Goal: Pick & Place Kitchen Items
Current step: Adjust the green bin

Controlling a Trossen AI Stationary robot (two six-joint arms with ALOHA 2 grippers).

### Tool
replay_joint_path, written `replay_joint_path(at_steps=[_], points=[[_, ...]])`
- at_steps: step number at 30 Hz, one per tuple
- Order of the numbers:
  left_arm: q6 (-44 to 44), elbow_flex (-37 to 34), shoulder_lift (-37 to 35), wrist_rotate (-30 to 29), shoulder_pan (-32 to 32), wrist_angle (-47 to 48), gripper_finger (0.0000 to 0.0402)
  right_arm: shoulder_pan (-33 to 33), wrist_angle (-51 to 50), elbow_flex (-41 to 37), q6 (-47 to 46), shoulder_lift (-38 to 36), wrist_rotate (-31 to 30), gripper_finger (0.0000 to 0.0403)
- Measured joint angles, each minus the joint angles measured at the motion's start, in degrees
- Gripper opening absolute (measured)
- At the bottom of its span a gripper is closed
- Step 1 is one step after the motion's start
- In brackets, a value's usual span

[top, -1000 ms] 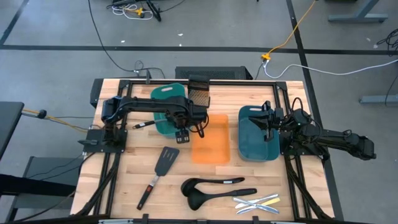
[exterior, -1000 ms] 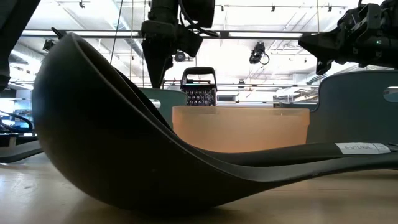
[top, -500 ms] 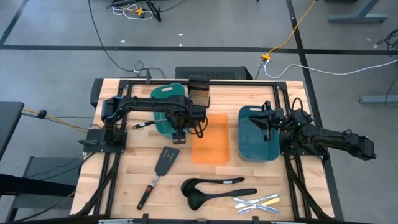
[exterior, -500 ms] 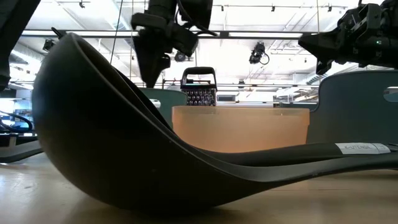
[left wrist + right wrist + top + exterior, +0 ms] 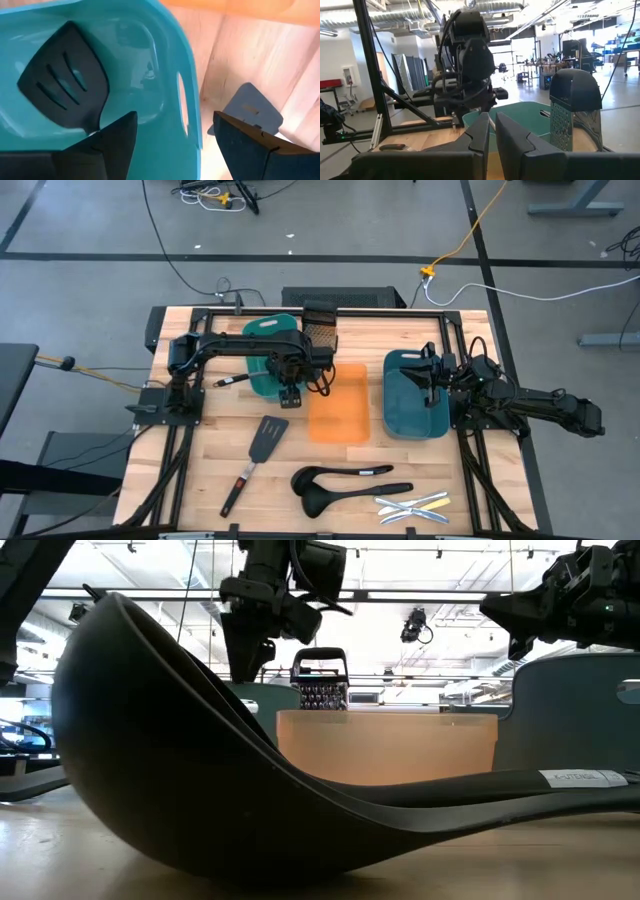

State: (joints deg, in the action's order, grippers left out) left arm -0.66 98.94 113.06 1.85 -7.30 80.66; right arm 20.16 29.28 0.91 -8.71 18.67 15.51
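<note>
Over the teal tray [image 5: 262,340], the left end effector [image 5: 291,393] hangs with fingers spread wide and nothing between them. Inside that tray lies one spatula [image 5: 70,85], black head flat on the floor, so that piece looks delivered. Out on the desk [image 5: 200,460] the second spatula [image 5: 256,455] waits just below, and both ladles [image 5: 345,480] and the cutlery pieces [image 5: 412,507] sit untouched near the front edge. By my reading, most of the job remains. The right end effector [image 5: 432,376] parks above the blue tray [image 5: 400,415], fingers pressed together, carrying nothing.
</note>
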Motion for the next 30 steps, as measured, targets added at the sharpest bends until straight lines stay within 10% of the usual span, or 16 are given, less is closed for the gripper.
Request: replay_joint_path(at_steps=[10, 22, 30], points=[[0.01, -0.02, 1.13, -1.16, 0.01, -1.08, 0.0227, 0.00, 0.22, 0.00, 0.00, -0.01, 0.55, 0.0044], [1.11, -0.02, 1.13, -1.26, 0.65, 3.70, 0.0019, 0.00, 0.29, 0.00, 0.00, 0.00, 0.48, 0.0044], [3.39, -0.02, 1.13, 0.09, 1.45, 9.55, 0.0027, 0.00, 0.29, 0.00, 0.00, 0.00, 0.46, 0.0044]])
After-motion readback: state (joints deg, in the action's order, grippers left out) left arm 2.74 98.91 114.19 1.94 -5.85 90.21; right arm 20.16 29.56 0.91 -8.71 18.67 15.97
